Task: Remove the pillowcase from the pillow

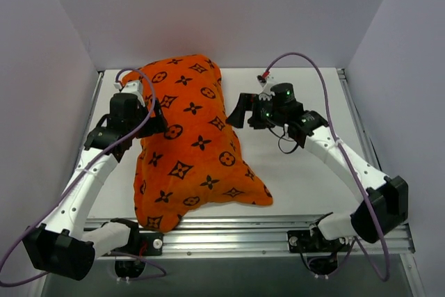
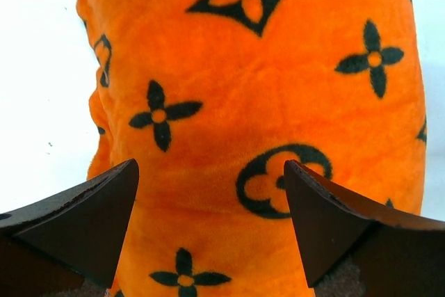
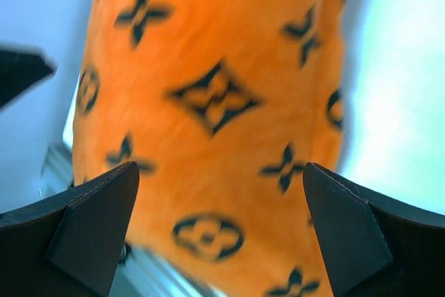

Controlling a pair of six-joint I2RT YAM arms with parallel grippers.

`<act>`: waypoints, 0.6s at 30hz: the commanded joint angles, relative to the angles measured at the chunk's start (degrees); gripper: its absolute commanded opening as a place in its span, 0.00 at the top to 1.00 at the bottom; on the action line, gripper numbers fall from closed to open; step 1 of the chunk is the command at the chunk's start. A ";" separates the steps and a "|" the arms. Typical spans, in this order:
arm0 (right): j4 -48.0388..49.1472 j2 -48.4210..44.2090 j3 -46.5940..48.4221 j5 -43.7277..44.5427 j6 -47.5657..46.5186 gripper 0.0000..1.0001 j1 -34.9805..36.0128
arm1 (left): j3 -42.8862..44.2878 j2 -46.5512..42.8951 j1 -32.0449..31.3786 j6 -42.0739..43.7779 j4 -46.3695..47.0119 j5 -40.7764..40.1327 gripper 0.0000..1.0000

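Not begun, apparently: pillowcase (image 1: 188, 145) lying mid-table (image 1: 306, 172), pillow hidden inside, no white showing. Left gripper (image 1: 156, 124) and right gripper (image 1: 238, 112) flanking it, jaws spread, grasping nothing — whole removal left.

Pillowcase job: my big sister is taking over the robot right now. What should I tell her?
Left end effector: open, holding nothing, at the left side of the orange pillowcase.
Right end effector: open, holding nothing, facing the pillowcase's right side.
The pillowcase lies stuffed full on the table. The pillow is hidden inside, with no white showing.
Done: nothing; the pillowcase is fully on.
Left: grab the pillowcase and pull it off the pillow.
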 commanded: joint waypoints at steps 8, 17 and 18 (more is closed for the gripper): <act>19.51 26.11 12.97 -7.18 5.91 0.00 -4.93 | -3.79 3.80 6.08 -1.50 4.27 4.09 0.06; 27.96 43.25 19.48 -19.65 6.89 0.05 -0.63 | -13.63 10.48 6.08 -8.17 12.27 13.13 0.08; 28.14 43.79 19.83 -20.62 6.36 0.17 -0.19 | -14.17 11.88 5.99 -9.40 12.97 14.10 0.08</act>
